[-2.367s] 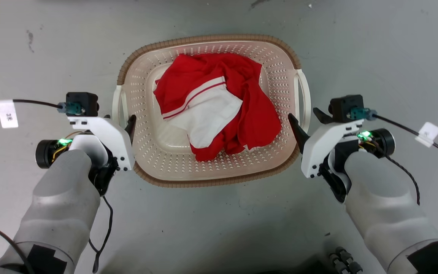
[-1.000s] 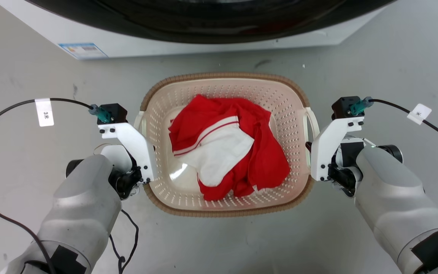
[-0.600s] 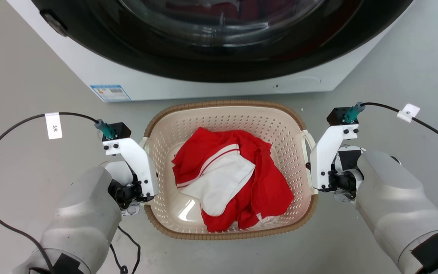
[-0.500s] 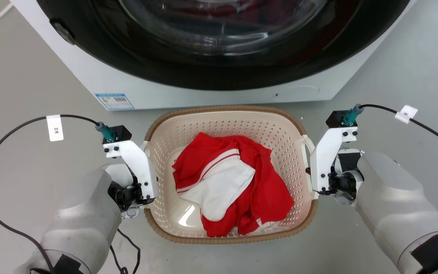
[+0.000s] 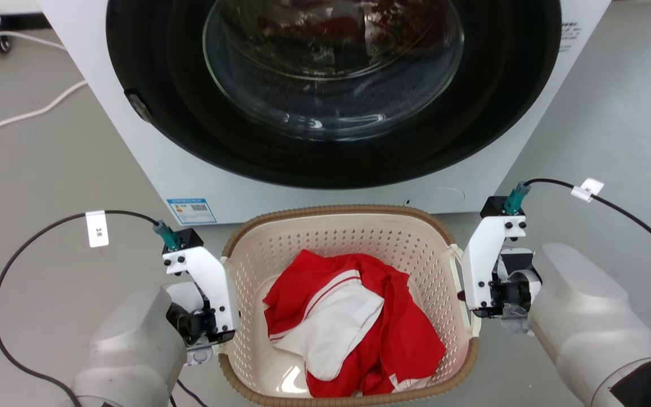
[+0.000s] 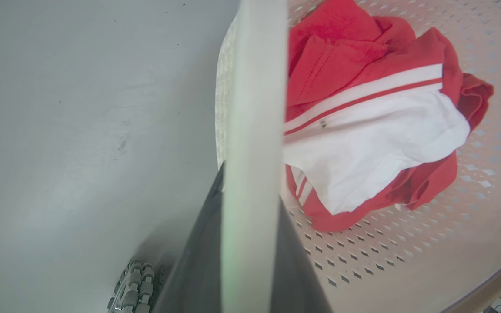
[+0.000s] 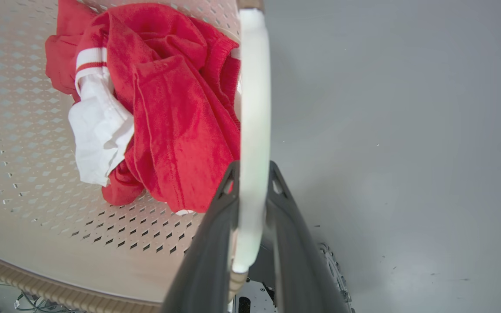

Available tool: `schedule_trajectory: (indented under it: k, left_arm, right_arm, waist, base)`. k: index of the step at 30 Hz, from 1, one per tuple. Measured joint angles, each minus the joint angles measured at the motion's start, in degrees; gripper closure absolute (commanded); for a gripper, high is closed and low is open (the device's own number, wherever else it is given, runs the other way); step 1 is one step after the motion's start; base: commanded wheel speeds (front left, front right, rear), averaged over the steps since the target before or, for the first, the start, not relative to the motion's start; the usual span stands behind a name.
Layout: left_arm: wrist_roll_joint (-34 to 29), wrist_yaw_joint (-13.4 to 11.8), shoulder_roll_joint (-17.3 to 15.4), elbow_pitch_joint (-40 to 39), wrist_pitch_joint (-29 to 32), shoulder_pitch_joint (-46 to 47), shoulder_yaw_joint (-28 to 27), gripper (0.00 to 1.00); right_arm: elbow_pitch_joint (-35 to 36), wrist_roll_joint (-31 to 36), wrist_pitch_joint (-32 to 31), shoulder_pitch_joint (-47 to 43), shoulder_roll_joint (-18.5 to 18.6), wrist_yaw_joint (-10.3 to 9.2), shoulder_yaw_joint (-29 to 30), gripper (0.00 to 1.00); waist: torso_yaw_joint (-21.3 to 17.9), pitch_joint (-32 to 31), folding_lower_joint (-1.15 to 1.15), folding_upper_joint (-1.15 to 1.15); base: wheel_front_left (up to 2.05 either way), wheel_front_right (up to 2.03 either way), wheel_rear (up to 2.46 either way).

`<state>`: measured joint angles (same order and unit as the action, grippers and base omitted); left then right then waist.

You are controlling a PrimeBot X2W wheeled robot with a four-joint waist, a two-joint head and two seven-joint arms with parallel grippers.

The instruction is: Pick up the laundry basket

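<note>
The laundry basket is cream with perforated walls and a brown woven-look rim, and it sits low in the head view in front of the washer. A red and white garment lies crumpled inside it. My left gripper is shut on the basket's left white handle, dark fingers either side. My right gripper is shut on the right white handle, which runs up between its fingers. The fingertips are hidden under the white brackets in the head view.
A white front-loading washer with a dark round glass door stands just behind the basket. White cords lie on the grey floor at far left. Black cables trail from both wrists. My base wheels show at the bottom of the wrist views.
The head camera has tilted up, so the washer door has come into view and the basket sits lower in the picture. Both grippers have closed on the handles and stay on them.
</note>
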<state>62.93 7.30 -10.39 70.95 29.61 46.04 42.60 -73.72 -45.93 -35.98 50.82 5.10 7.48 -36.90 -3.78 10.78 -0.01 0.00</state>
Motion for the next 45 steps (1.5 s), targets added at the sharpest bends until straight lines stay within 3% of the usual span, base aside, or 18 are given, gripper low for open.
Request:
schedule_trajectory:
  k: [21,45]
  left_arm:
    - [2.6,0.0,1.5,0.8,0.4,-7.9,1.1,1.0]
    - [3.9,0.0,1.7,1.1,0.4,-9.7,2.1,1.0]
  right_arm:
    - [-0.1,3.4,-6.8,-7.3,-0.3,0.0,4.6,1.0]
    - [-0.1,9.6,-9.4,-9.2,-1.4,-0.01,12.1,1.0]
  waist:
    - [-0.4,-11.4,0.0,0.0]
    - [-0.4,-11.9,0.01,0.0]
  base:
    - [0.0,0.0,0.0]
    - [0.0,0.0,0.0]
